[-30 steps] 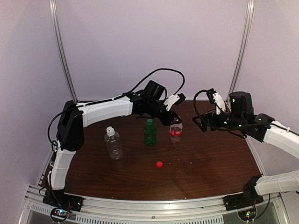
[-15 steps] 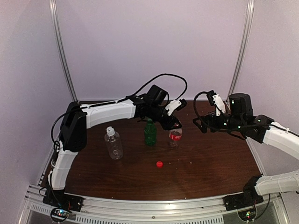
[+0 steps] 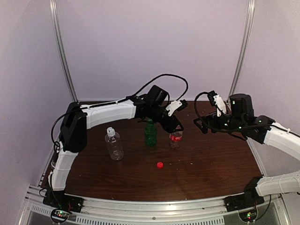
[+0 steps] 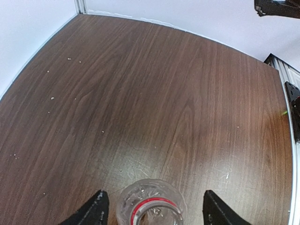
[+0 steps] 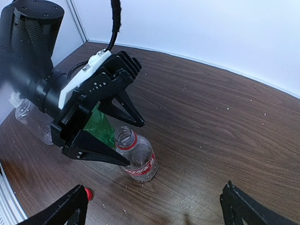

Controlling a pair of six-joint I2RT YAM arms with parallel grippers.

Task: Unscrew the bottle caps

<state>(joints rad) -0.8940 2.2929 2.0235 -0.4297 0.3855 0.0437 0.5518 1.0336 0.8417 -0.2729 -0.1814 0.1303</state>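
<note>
One small red plastic cap (image 3: 160, 164) lies loose at lower centre; green plastic cap (image 3: 150, 122) and white plastic cap (image 3: 110, 130) still on; left gripper (image 4: 153, 206) released, empty.

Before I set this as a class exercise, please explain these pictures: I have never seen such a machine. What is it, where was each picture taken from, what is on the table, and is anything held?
These are two robot arms bolted to a dark wooden table, each ending in a two-finger gripper. One picture looks down from above and behind them; the other two come from a camera on each wrist. On the table stand a wider clear plastic bottle with a white cap, a capped green plastic bottle, and a small clear bottle with a red label, its neck open. A small round red cap lies loose in front. The left gripper straddles the red-labelled bottle without touching it; the right gripper hangs open. Nothing is held.
</note>
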